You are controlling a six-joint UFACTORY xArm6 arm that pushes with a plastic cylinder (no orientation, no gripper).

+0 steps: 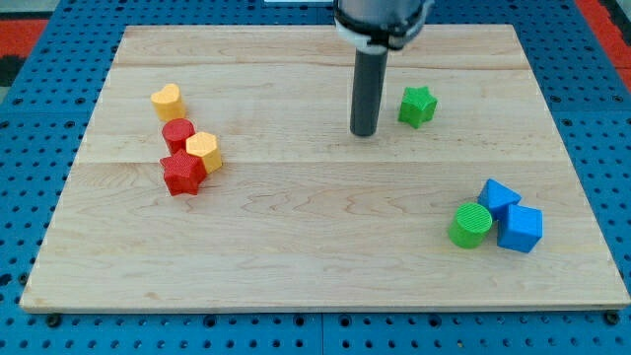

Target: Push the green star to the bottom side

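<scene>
The green star (417, 106) lies on the wooden board (315, 247) in the upper right part of the view. My tip (364, 132) rests on the board to the star's left and slightly below it, a short gap apart, not touching. The dark rod rises from the tip to the arm's head at the view's top.
At the left sit a yellow heart (169, 100), a red cylinder (177, 132), a yellow hexagon (204, 150) and a red star (182, 174), close together. At the lower right sit a green cylinder (470, 225) and two blue blocks (499, 196) (520, 229). Blue pegboard surrounds the board.
</scene>
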